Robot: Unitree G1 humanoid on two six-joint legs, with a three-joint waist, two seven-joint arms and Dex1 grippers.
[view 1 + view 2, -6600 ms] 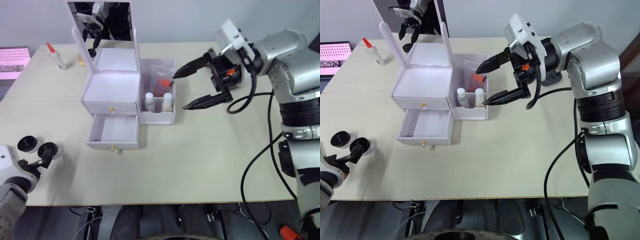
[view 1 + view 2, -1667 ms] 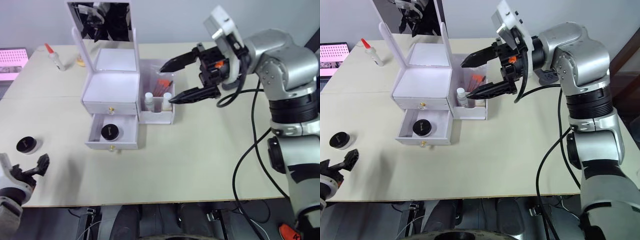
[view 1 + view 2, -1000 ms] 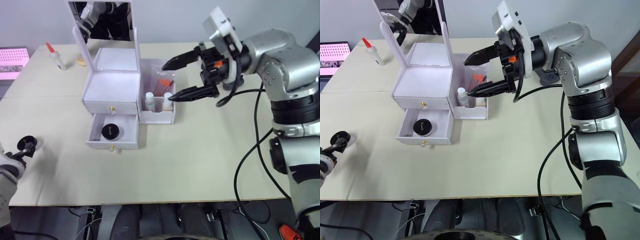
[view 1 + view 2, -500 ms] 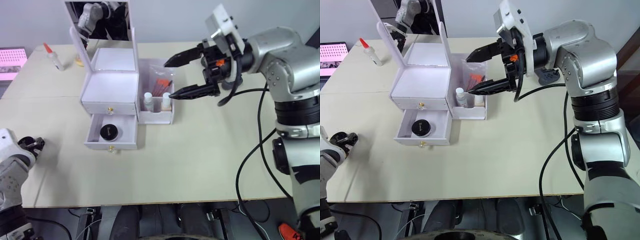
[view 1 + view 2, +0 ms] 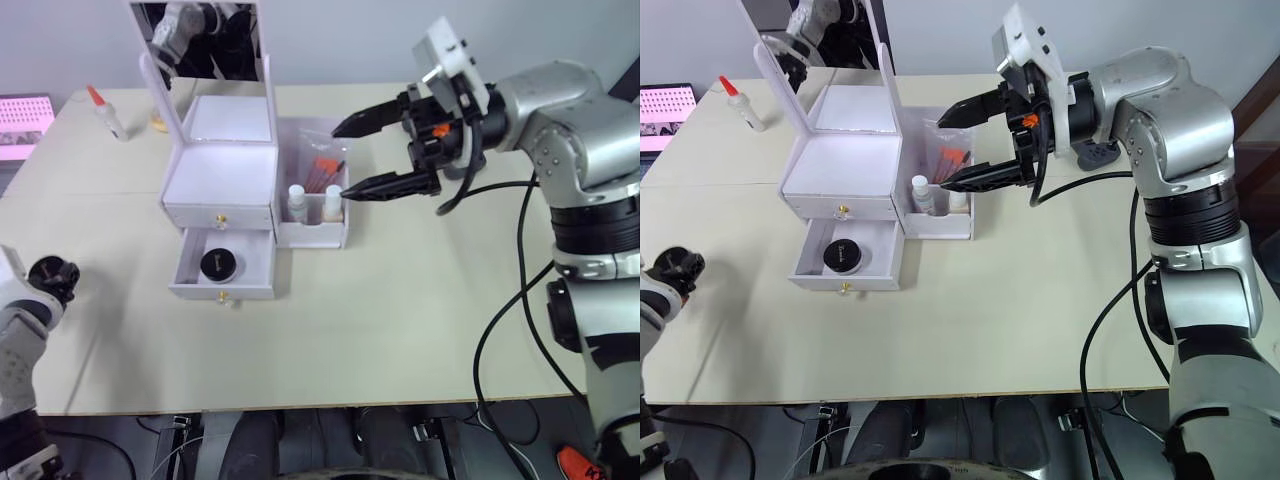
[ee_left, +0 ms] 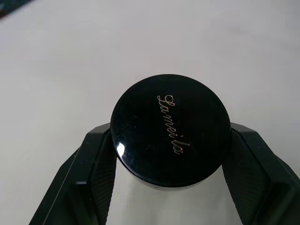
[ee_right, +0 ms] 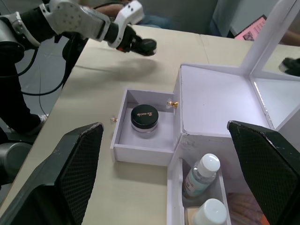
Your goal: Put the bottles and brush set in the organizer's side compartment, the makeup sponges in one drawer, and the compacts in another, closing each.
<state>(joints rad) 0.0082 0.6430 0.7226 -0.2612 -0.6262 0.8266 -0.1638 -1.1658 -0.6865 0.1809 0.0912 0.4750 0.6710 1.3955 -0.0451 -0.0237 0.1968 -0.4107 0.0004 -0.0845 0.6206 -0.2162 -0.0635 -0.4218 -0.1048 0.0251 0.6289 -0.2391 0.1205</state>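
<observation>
My left gripper [image 5: 48,273] is at the table's far left edge, shut on a round black compact [image 6: 170,133] with gold script on its lid. A second black compact [image 5: 216,263] lies in the open lower drawer [image 5: 228,288] of the white organizer [image 5: 220,180]. The upper drawer is shut. In the side compartment [image 5: 316,236] stand two white bottles [image 5: 297,197] and the red-tipped brush set [image 5: 322,170]. My right gripper [image 5: 342,158] hangs open above the side compartment's right edge, holding nothing. The makeup sponges are out of view.
The organizer's mirror [image 5: 200,40] stands upright at the back. A small bottle with a red tip [image 5: 108,112] and a glowing pink screen [image 5: 25,112] sit at the far left. A black cable [image 5: 505,330] hangs along the right arm.
One compact now lies in the lower drawer. My left gripper went back to the far left and shut on the second compact. The right gripper has stayed open over the side compartment.
</observation>
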